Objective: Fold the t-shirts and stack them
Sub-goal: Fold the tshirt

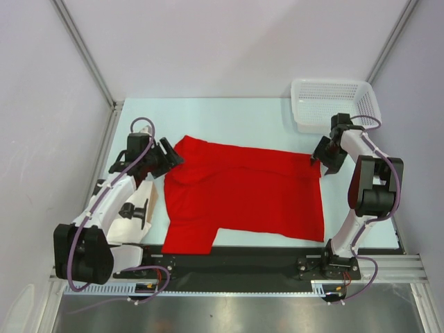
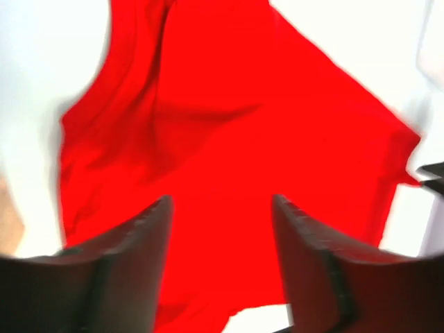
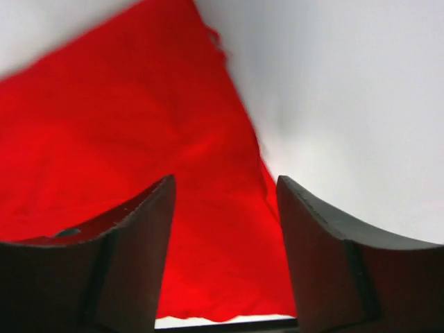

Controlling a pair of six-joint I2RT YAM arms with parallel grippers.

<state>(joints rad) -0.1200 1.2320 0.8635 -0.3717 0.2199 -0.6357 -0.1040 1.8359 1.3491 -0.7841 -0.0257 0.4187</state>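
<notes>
shows a red t-shirt (image 1: 243,198) spread flat across the middle of the counter (image 1: 229,114). finds the left fingers (image 2: 132,263) released at its far left corner and the right fingers (image 3: 132,257) released at its far right corner, gripping nothing, near a white mesh basket (image 1: 333,103).

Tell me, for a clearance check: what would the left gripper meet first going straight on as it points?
Probably the bright red cloth t-shirt, lying straight ahead of the left gripper; depth is unclear.
</notes>
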